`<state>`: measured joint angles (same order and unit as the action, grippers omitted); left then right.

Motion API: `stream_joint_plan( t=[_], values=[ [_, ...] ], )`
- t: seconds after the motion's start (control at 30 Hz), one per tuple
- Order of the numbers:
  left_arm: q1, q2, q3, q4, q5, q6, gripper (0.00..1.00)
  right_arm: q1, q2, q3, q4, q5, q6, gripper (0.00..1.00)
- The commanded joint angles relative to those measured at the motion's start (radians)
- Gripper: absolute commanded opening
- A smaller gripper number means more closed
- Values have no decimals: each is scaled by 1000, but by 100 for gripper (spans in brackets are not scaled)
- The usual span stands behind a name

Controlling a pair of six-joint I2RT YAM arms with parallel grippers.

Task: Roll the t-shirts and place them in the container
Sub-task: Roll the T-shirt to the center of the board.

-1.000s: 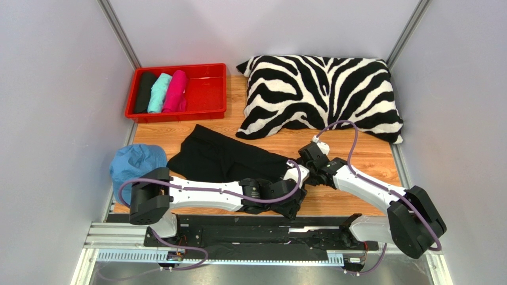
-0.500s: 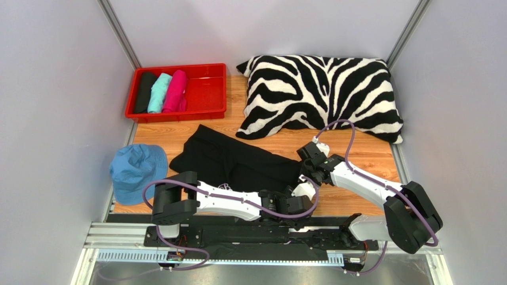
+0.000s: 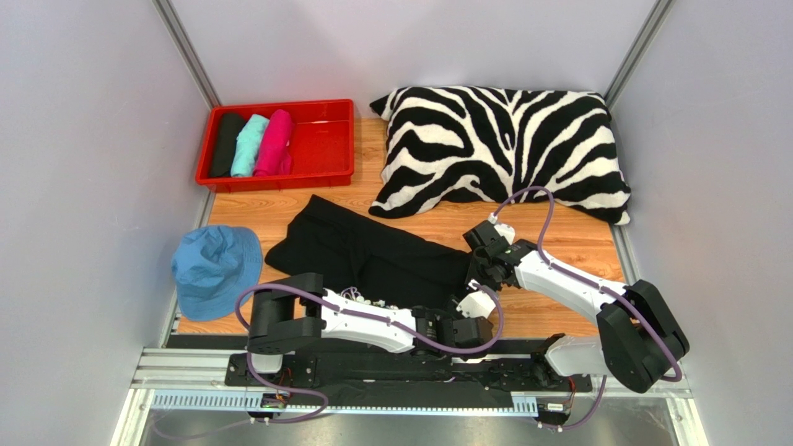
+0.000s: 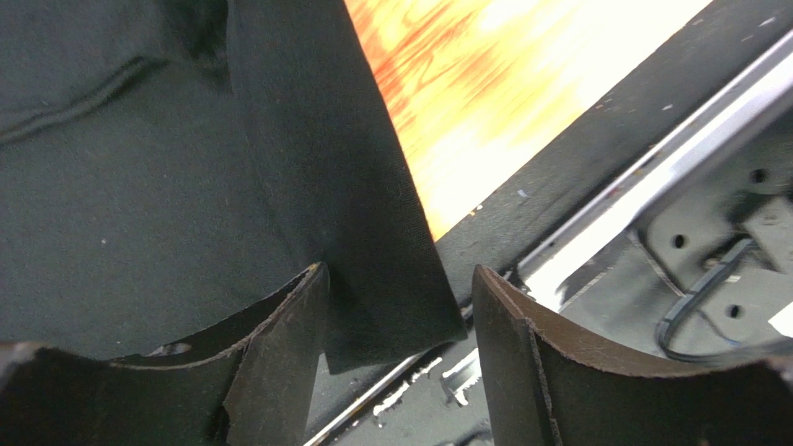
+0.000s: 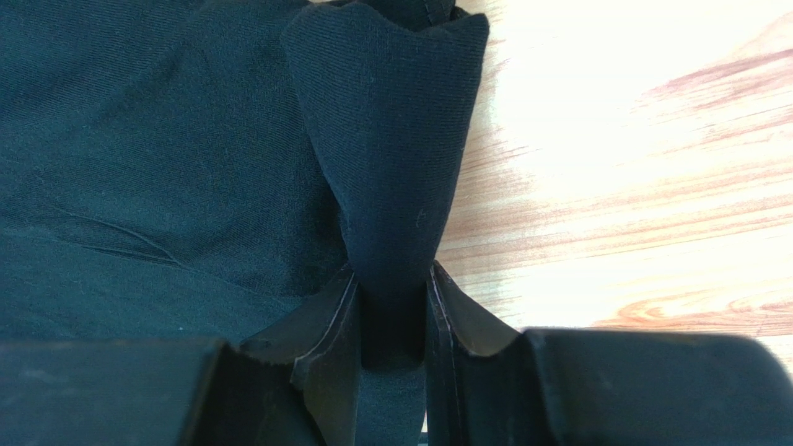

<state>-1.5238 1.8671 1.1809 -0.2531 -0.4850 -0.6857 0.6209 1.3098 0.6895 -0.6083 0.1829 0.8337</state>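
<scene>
Two claws meet at the near right end of the large black t-shirt (image 3: 358,249). It lies unrolled on the worktop (image 3: 568,243), its long axis slanting from the red tray (image 3: 326,139) at far left down toward the arms. My right claw (image 5: 393,279) is pinched on a raised fold of the black cloth, jaws drawn narrow around it. My left claw (image 4: 398,279) stands wide apart and grips nothing, with a loose corner of the shirt lying between its jaws at the worktop's near edge. The left arm is the nearer to that corner, so I judge the next move is to close there, the rest of the cloth stretching away to its far left. The overhead view alone shows a black tee (image 3: 226,144), a teal tee (image 3: 249,144) and a pink tee (image 3: 275,141) already rolled in the tray. From there I cannot make out either set of jaws. Only the wrist views give me the pinch and the open gap.
</scene>
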Motion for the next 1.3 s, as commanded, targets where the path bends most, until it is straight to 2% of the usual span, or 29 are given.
stream_joint_plan(
  t=[0.0, 0.17, 0.27, 0.3, 0.37, 0.47, 0.5, 0.7, 0.8, 0.87, 0.97, 1.27],
  values=[
    [-18, 17, 2, 14, -55, -28, 66, 5, 17, 33, -5, -5, 24, 28],
    [-18, 18, 5, -9, -82, -46, 60, 5, 17, 38, -4, -6, 25, 28],
    [-18, 6, -1, -3, -86, -41, 50, 5, 19, 42, -4, -8, 25, 29],
    [-18, 3, -4, 1, -84, -40, 42, 5, 16, 42, -4, -8, 24, 29],
    [-18, -9, -13, 11, -84, -40, 35, 3, 14, 44, -4, -7, 25, 31],
    [-18, -35, -41, 38, -81, -37, 27, 3, -1, 41, 10, -7, 24, 37],
    [-18, -43, -59, 57, -79, -38, 24, 5, -6, 39, 13, -7, 25, 42],
    [-6, -120, -141, 155, -43, -55, 15, 5, -53, 35, 50, -7, 8, 62],
    [4, -141, -179, 190, -18, -72, 10, 3, -76, 33, 61, 6, 2, 68],
    [11, -160, -196, 210, -1, -78, 4, 5, -98, 31, 64, 23, 4, 69],
    [20, -180, -240, 247, 31, -98, 1, 3, -121, 33, 70, 43, 2, 70],
    [57, -227, -316, 331, 103, -152, 0, -44, -208, -62, 171, 26, -5, 72]
  ],
)
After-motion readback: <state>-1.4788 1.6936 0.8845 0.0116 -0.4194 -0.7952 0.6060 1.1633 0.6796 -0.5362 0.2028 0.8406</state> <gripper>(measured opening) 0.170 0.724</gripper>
